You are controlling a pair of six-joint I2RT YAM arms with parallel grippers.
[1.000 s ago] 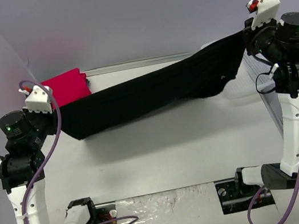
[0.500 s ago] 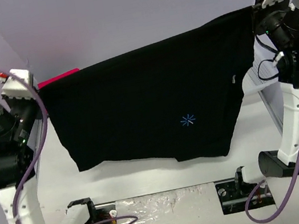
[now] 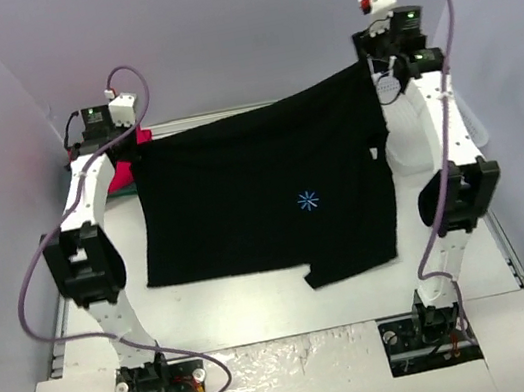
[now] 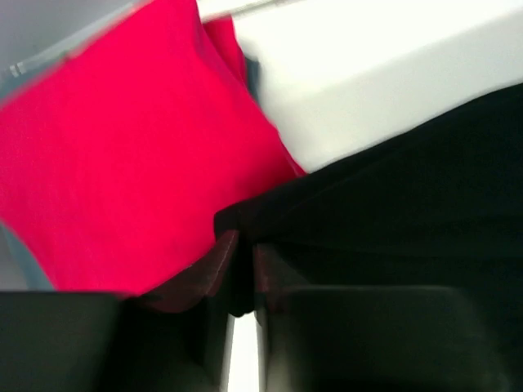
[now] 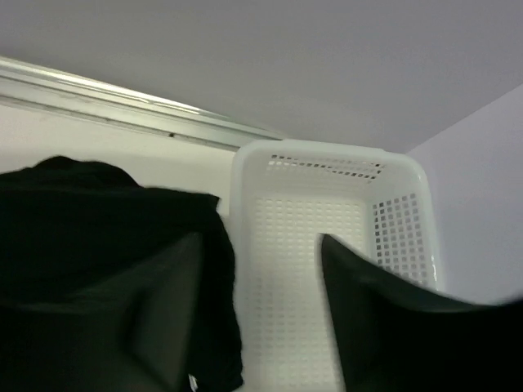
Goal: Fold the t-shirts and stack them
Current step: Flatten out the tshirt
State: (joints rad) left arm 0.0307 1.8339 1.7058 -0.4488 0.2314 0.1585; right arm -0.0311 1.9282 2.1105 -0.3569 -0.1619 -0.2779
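A black t-shirt (image 3: 264, 206) hangs spread left to right over the far side of the table (image 3: 261, 308), one corner pinched in the closed left gripper (image 4: 241, 269), the other free beside a finger of the parted right gripper (image 5: 260, 245).

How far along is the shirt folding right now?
Done: the red shirt lies flat at the far left, seemingly folded. In hand: the black shirt is spread out, the left gripper pinching one corner, the right gripper open beside the other. Left: folding it and stacking.
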